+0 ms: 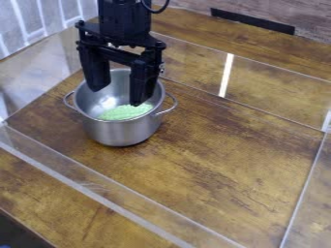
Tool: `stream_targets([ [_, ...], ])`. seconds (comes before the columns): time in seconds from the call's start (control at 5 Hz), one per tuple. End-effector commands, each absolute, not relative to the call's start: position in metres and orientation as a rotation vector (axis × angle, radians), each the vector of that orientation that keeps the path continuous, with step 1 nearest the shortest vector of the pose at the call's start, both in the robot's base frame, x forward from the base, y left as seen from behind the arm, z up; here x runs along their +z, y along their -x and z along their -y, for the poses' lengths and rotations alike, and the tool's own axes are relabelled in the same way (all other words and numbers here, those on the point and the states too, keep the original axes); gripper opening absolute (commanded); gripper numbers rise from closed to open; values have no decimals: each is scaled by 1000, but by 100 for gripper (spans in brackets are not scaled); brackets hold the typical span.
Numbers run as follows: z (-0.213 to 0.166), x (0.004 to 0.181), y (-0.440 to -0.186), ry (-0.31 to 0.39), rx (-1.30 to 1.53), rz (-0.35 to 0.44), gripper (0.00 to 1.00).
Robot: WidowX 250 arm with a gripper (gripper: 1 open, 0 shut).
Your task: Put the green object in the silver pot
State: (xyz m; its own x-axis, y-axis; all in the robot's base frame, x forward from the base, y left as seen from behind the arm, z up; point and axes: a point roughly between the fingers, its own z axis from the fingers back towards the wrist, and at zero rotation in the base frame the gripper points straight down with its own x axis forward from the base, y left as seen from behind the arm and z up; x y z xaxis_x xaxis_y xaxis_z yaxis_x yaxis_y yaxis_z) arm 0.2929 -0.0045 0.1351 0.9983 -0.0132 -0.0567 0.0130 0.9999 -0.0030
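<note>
The silver pot (124, 124) stands on the wooden table left of centre, shiny steel with a small loop handle on each side. The green object (124, 112) lies flat on the pot's bottom, light green and matte. My gripper (120, 89) hangs straight above the pot's mouth, black fingers pointing down at the opening. The jaws are open, spread about half as wide as the pot, with nothing between them. One fingertip (142, 95) reaches just below the rim level, clear of the green object.
A clear acrylic wall (155, 208) fences the wooden table (233, 155) along the front and left. A bright strip of glare (226, 76) lies right of the pot. A grey wall with white lines shows at the back left.
</note>
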Motion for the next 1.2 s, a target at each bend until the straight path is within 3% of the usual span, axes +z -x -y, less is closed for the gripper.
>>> stream_targets([
  [0.0,10,136,-299,6,-41,-63,100],
  [0.4,14,153,-337,24,-9,23,100],
  [1.0,25,152,-353,27,-41,99,100],
])
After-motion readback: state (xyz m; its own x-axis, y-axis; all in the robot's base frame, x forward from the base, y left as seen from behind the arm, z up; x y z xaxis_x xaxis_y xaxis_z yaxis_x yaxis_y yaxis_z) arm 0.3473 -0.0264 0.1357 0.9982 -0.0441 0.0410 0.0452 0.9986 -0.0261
